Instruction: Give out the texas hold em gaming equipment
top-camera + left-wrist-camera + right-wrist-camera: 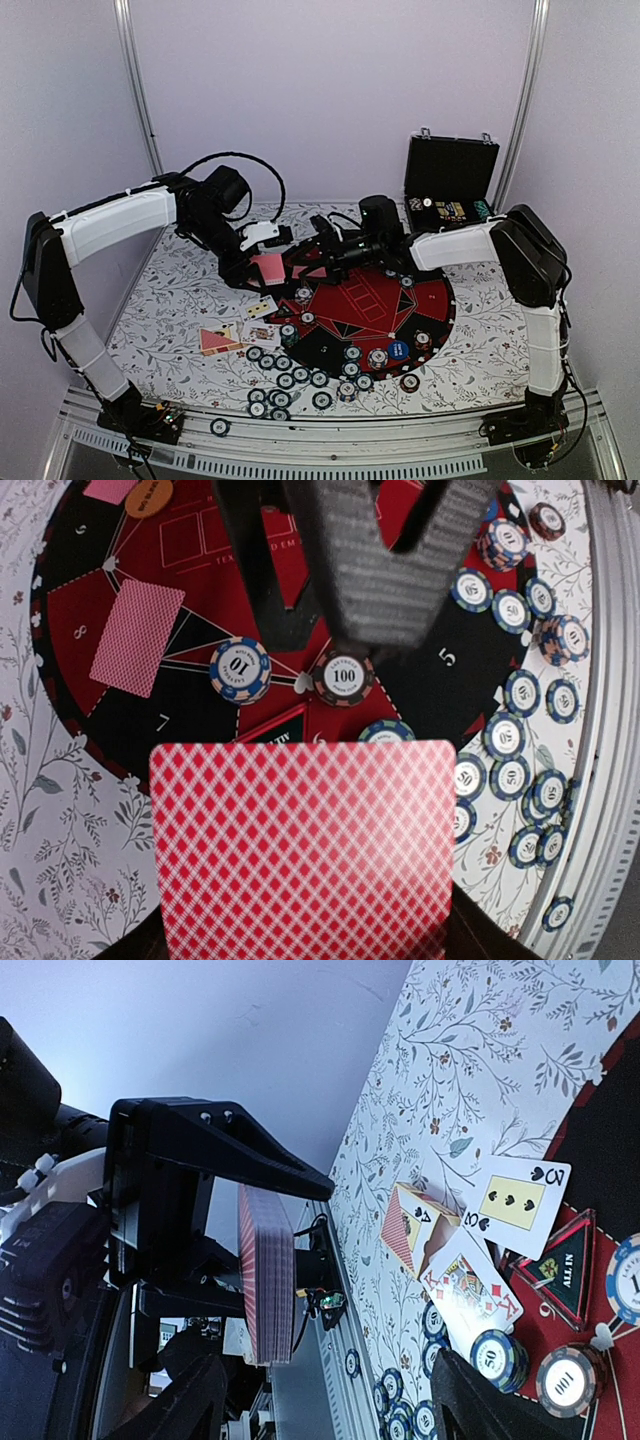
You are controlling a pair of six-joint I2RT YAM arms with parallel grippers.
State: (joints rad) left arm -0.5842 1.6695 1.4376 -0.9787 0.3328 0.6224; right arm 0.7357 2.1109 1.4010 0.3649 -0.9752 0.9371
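Observation:
My left gripper (258,252) is shut on a deck of red-backed playing cards (300,850), held above the left rim of the round mat (430,310). The deck (268,1275) shows edge-on in the right wrist view. Just right of it, my right gripper (322,242) stands open with nothing between its fingers (190,1400). One red-backed card (137,637) lies on the mat near an orange button (148,497). A 10 chip (240,670) and a 100 chip (343,678) sit on the mat. Several blue-white chips (285,380) are scattered at the front.
A three of spades (520,1195), a king of diamonds (470,1285) and a card box (412,1230) lie on the floral tablecloth left of the mat. The open black case (450,185) stands at the back right. One chip (219,427) rests on the front rail.

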